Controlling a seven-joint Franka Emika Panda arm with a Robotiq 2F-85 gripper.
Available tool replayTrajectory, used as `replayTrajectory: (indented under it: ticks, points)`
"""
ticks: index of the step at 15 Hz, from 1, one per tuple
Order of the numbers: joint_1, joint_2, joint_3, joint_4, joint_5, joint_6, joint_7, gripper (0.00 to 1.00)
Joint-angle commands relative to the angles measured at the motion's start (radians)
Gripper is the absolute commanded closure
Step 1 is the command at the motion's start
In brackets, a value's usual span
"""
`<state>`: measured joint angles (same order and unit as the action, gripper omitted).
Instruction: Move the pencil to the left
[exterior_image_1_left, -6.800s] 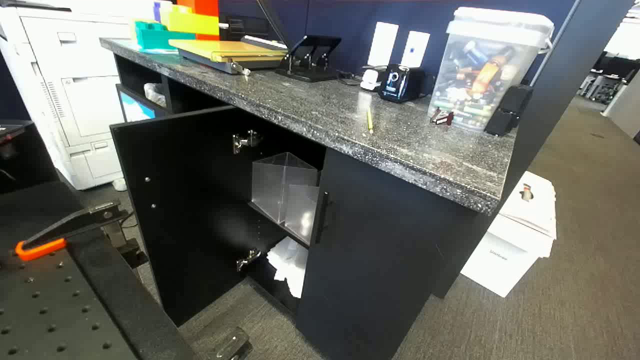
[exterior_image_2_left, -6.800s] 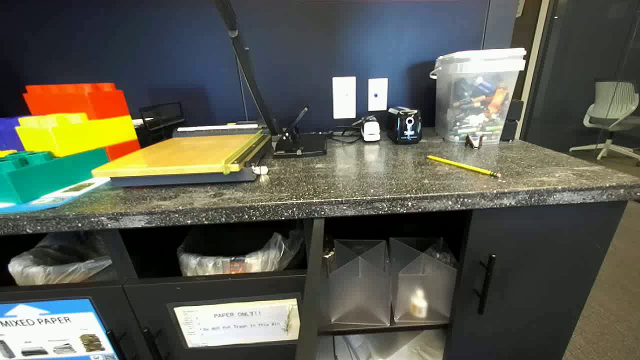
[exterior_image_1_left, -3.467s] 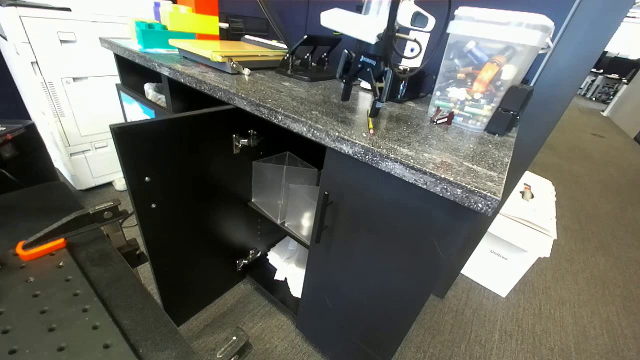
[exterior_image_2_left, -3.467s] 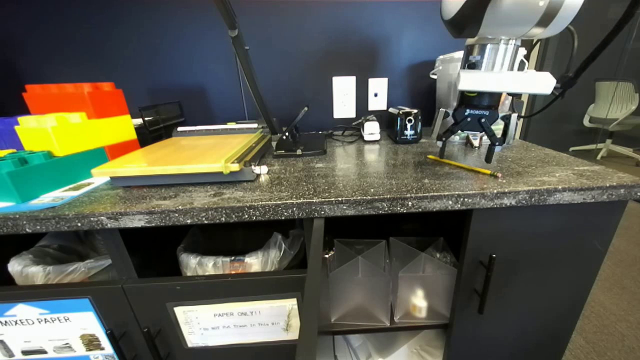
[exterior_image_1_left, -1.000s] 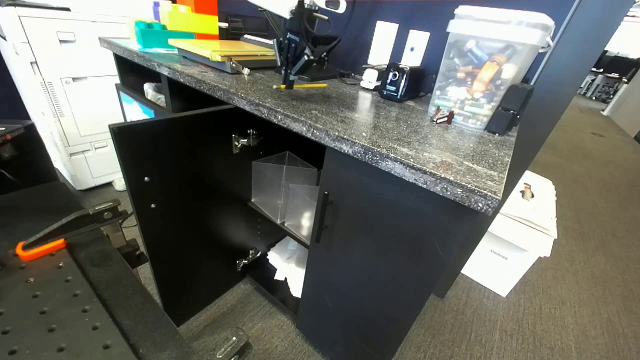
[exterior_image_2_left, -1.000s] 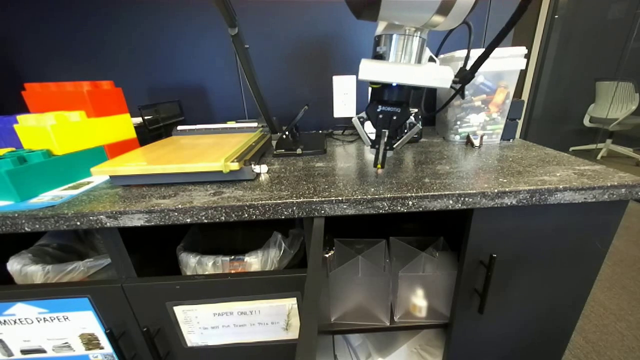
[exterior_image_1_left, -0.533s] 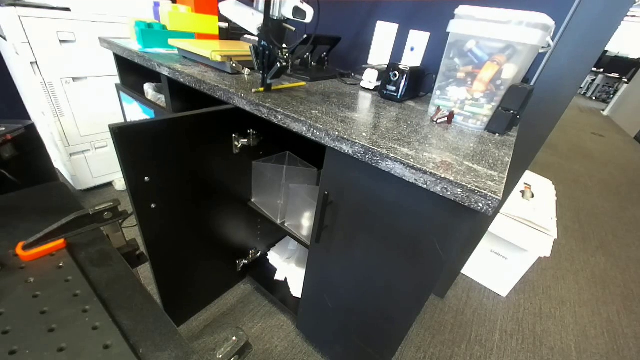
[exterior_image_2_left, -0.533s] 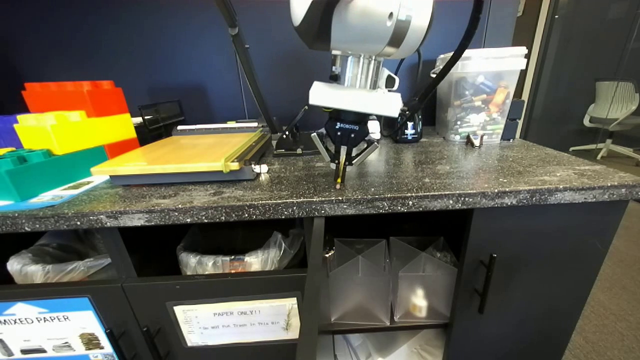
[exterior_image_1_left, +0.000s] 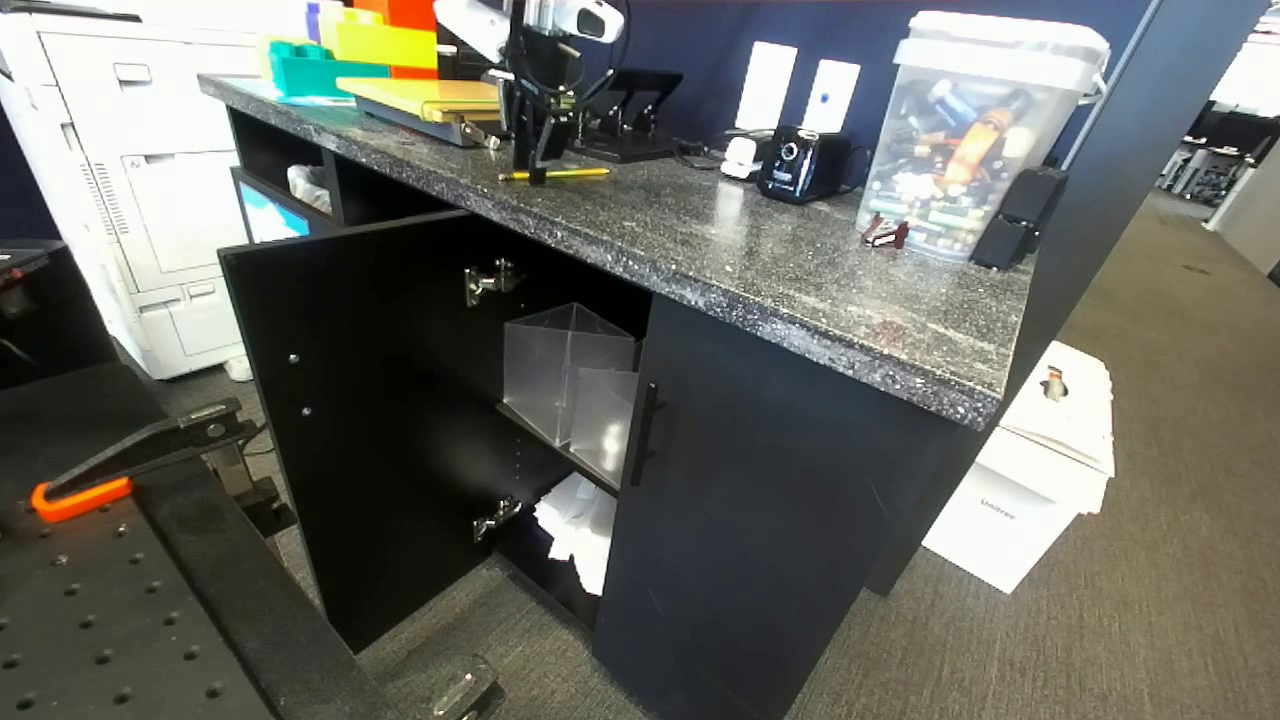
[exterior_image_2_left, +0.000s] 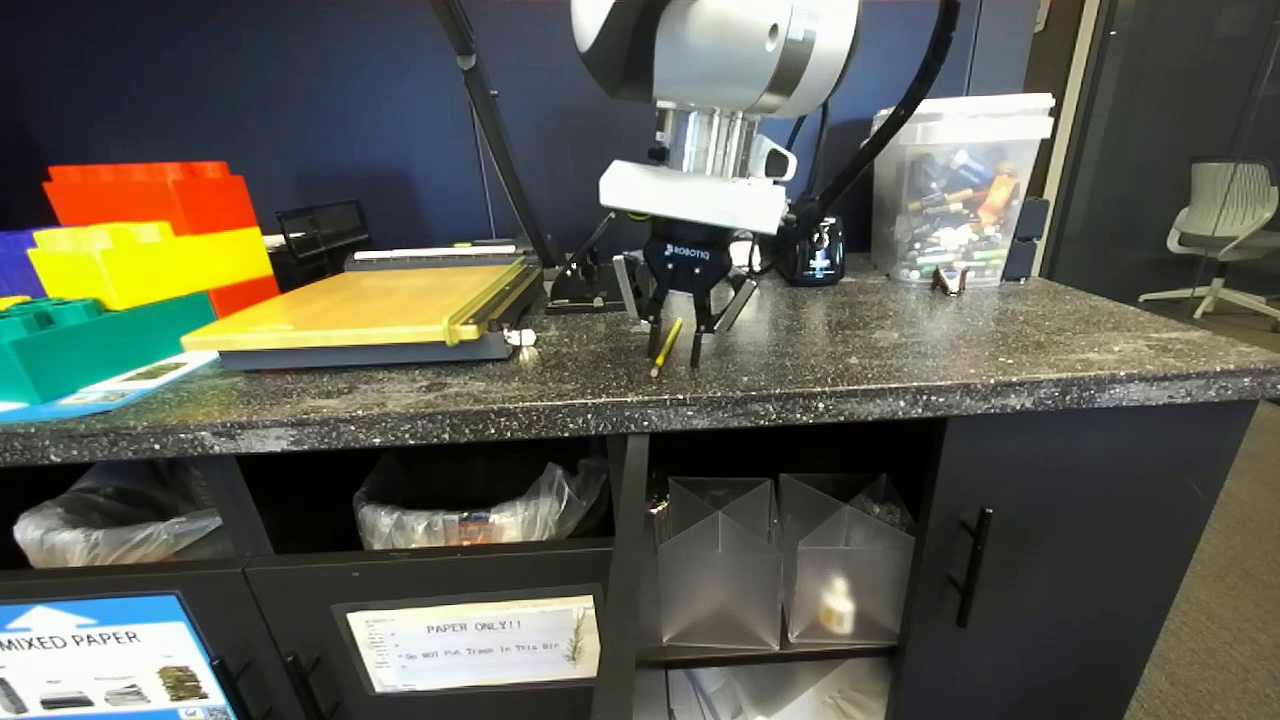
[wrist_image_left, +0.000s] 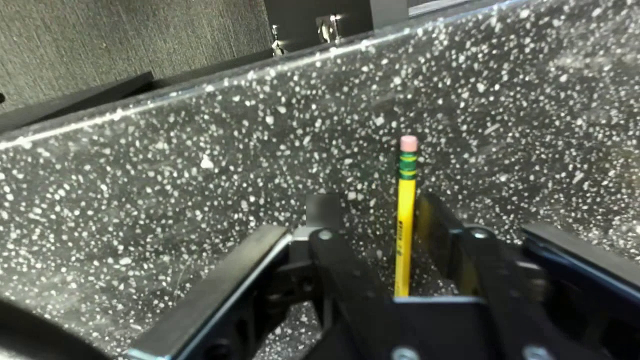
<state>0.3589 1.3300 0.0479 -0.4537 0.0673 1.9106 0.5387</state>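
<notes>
The yellow pencil lies on the dark speckled counter, its pink eraser end toward the front edge. In the wrist view the pencil runs between the parted fingers, much nearer the right-hand finger; whether it touches that one I cannot tell. A gap shows on its left side. My gripper stands open around it, fingertips low at the counter. In an exterior view the gripper hides part of the pencil. The pencil's tip is hidden behind the gripper body in the wrist view.
A paper cutter with a yellow board stands left of the gripper, large plastic blocks beyond it. Behind are a black stand and a black sharpener. A clear tub stands at the right. The counter edge is close.
The pencil, earlier lying near the tub, was gripped, turned and carried left in both exterior views. In the last half second the fingers parted and let it go on the counter.
</notes>
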Motion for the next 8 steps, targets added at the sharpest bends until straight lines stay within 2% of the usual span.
replayTrajectory:
  ticks: [1,4,5,6,7,8]
  points:
    - [-0.001,-0.078,0.002,-0.019,0.012,-0.135,0.103,0.24]
    - [-0.039,-0.179,0.015,-0.031,0.028,-0.301,0.126,0.01]
    - [-0.012,-0.106,0.002,-0.015,0.004,-0.194,0.103,0.00]
    - [-0.016,-0.120,0.001,0.007,0.004,-0.228,0.105,0.13]
    - [-0.018,-0.110,0.001,0.034,0.004,-0.241,0.105,0.04]
    - [-0.018,-0.084,0.001,0.071,0.004,-0.258,0.106,0.00]
